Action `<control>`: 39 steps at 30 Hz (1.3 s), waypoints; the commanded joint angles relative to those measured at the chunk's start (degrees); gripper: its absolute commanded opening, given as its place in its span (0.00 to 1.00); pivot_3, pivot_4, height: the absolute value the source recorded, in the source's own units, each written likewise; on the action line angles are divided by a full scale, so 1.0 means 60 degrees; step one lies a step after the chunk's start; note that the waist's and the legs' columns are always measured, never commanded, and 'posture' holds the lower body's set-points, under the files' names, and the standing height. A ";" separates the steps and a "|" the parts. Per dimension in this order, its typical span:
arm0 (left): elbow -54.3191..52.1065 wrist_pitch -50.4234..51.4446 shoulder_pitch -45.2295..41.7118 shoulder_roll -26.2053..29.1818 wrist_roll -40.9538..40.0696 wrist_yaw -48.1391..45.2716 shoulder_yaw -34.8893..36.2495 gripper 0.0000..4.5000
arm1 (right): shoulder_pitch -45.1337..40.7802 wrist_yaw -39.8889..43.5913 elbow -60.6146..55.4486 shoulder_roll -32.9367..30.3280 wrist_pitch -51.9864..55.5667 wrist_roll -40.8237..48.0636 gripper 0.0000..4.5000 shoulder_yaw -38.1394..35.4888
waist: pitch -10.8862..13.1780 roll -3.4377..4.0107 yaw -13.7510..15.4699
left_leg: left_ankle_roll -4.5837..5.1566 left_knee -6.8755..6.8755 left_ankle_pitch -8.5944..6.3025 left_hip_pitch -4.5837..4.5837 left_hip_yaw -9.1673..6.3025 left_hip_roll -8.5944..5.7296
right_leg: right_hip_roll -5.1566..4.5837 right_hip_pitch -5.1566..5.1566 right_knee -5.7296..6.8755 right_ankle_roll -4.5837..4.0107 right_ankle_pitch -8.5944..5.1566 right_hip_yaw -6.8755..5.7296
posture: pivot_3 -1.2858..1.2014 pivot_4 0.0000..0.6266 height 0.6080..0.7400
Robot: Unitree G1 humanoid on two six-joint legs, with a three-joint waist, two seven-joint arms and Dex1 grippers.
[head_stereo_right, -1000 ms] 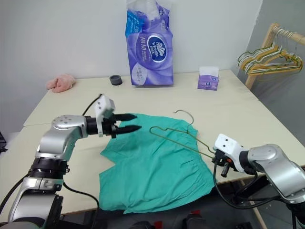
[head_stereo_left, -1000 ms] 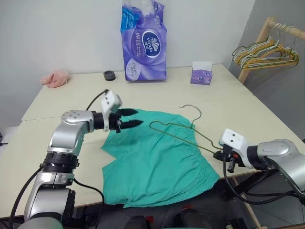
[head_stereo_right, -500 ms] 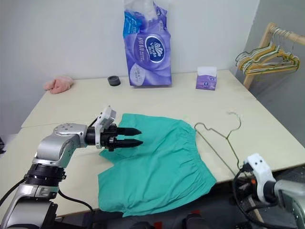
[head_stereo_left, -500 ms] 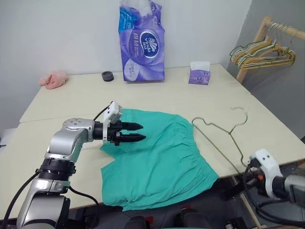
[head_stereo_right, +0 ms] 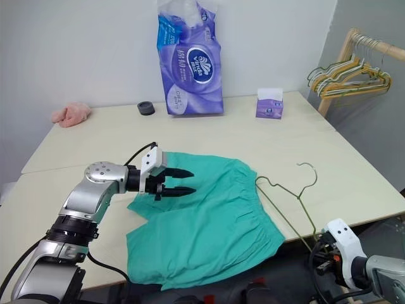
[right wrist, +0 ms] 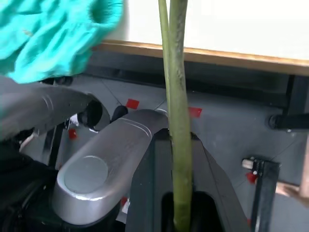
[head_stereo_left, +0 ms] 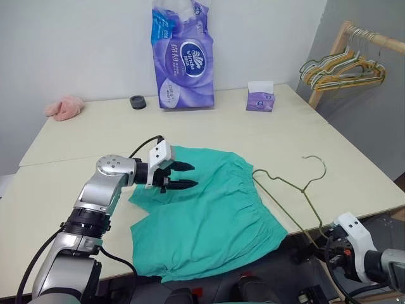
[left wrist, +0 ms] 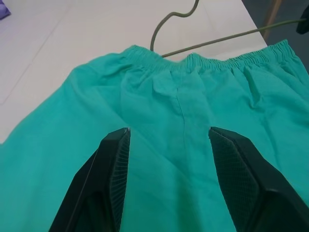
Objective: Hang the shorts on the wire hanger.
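My right end effector (head_stereo_left: pixel 334 237), clamped on the lower corner of the wire hanger (head_stereo_left: pixel 290 190), has drawn back past the front edge of the bench (head_stereo_left: pixel 253 136) and pulled the hanger off the shorts (head_stereo_left: pixel 209 212); a second ago the wire lay across the teal cloth, and now it rests on the bare bench just beside the gathered waistband, hook pointing away from me. My left end effector (head_stereo_left: pixel 183 175) has dropped closer over the upper part of the shorts, fingers (left wrist: pixel 108 186) held partly apart with nothing between them, the cloth spread flat below and one leg hanging over the bench's near edge. As I judge it, the hanging has yet to begin: hanger and shorts now lie apart, which leaves room for the left end effector to pinch up the cloth before the wire is threaded in. Of containers, a purple tissue pack (head_stereo_left: pixel 182 54) stands upright at the far wall with white rolls showing at its open top, and a small purple tissue box (head_stereo_left: pixel 260 100) sits near it with a white sheet poking out
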 commanded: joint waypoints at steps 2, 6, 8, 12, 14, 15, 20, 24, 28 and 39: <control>0.0105 -0.0277 -0.0306 -0.0077 0.0050 0.0183 0.0184 0.61 | -0.0366 0.0238 -0.0144 -0.0569 -0.0252 0.0343 0.00 -0.0046 | 0.0000 0.0000 -0.0005 | 0.0000 0.0001 0.0000 0.0000 0.0002 0.0000 | 0.0001 0.0000 -0.0001 0.0000 0.0000 0.0001 | 0.43 0.06 1.00; 0.0245 -0.0466 -0.0336 -0.0145 0.0122 0.0416 0.0231 0.61 | -0.0771 0.0300 0.0366 -0.1017 -0.0552 0.0300 0.00 0.0549 | 0.0001 -0.0005 -0.0004 | 0.0000 0.0001 0.0000 -0.0002 -0.0001 0.0000 | 0.0002 0.0000 -0.0004 0.0000 0.0000 0.0000 | 0.44 0.06 1.00; 0.0312 -0.0551 -0.0340 -0.0163 0.0139 0.0547 0.0291 0.61 | -0.1096 0.0369 0.0640 -0.1304 -0.0741 0.0262 0.00 0.0968 | 0.0002 -0.0006 0.0002 | 0.0001 0.0001 0.0000 -0.0003 0.0003 0.0000 | 0.0002 0.0000 -0.0006 0.0001 0.0000 0.0002 | 0.44 0.06 1.00; 0.0413 -0.0691 -0.0333 -0.0126 0.0142 0.0626 0.0325 0.61 | -0.1633 0.0559 0.1120 -0.1782 -0.1092 0.0253 0.00 0.1561 | 0.0002 -0.0006 0.0007 | 0.0001 0.0000 -0.0001 -0.0004 0.0002 0.0000 | 0.0002 0.0000 -0.0010 0.0001 0.0000 0.0002 | 0.45 0.06 1.00; 0.0426 -0.0750 -0.0329 -0.0150 0.0109 0.0726 0.0390 0.61 | -0.2066 0.0615 0.1532 -0.1966 -0.1259 0.0182 0.00 0.2000 | 0.0008 -0.0015 0.0008 | 0.0002 0.0000 -0.0001 -0.0003 0.0002 0.0001 | 0.0002 0.0000 -0.0012 0.0001 0.0000 0.0001 | 0.45 0.06 1.00; 0.0423 -0.0777 -0.0327 -0.0154 0.0096 0.0742 0.0410 0.61 | -0.2310 0.0668 0.1783 -0.2049 -0.1362 0.0114 0.00 0.2289 | 0.0008 -0.0016 0.0007 | 0.0002 0.0001 -0.0001 -0.0004 0.0002 0.0002 | 0.0002 0.0000 -0.0011 0.0001 0.0000 0.0002 | 0.45 0.06 1.00; 0.0415 -0.0836 -0.0311 -0.0170 0.0078 0.0807 0.0494 0.61 | -0.3100 0.0855 0.2550 -0.2162 -0.1505 0.0113 0.00 0.3068 | 0.0009 -0.0018 0.0036 | 0.0003 0.0001 -0.0001 -0.0007 0.0001 0.0001 | 0.0000 0.0000 -0.0017 0.0001 0.0000 0.0001 | 0.45 0.06 1.00; 0.0441 -0.0893 -0.0348 -0.0202 0.0056 0.0919 0.0551 0.61 | -0.3896 0.1020 0.3336 -0.2042 -0.1499 0.0115 0.00 0.3644 | 0.0010 -0.0018 0.0045 | 0.0003 0.0004 -0.0002 -0.0007 0.0001 0.0001 | -0.0005 0.0000 -0.0016 0.0002 0.0002 0.0002 | 0.46 0.06 1.00; 0.0353 -0.0846 -0.0372 -0.0258 0.0032 0.1020 0.0583 0.61 | -0.4762 0.1059 0.3936 -0.1729 -0.1371 0.0178 0.00 0.4084 | 0.0011 -0.0020 0.0049 | 0.0003 0.0003 -0.0002 -0.0008 -0.0001 0.0001 | -0.0007 0.0000 -0.0016 0.0002 0.0002 0.0001 | 0.46 0.05 1.00; 0.0026 -0.0081 -0.0406 -0.0349 -0.0350 0.1353 0.0877 0.61 | -0.6352 0.0975 0.4511 -0.1344 -0.1707 -0.0061 0.00 0.4705 | 0.0012 -0.0018 0.0060 | 0.0007 0.0004 -0.0004 -0.0012 -0.0006 -0.0001 | -0.0019 -0.0003 -0.0012 -0.0026 0.0021 -0.0006 | 0.47 0.05 1.00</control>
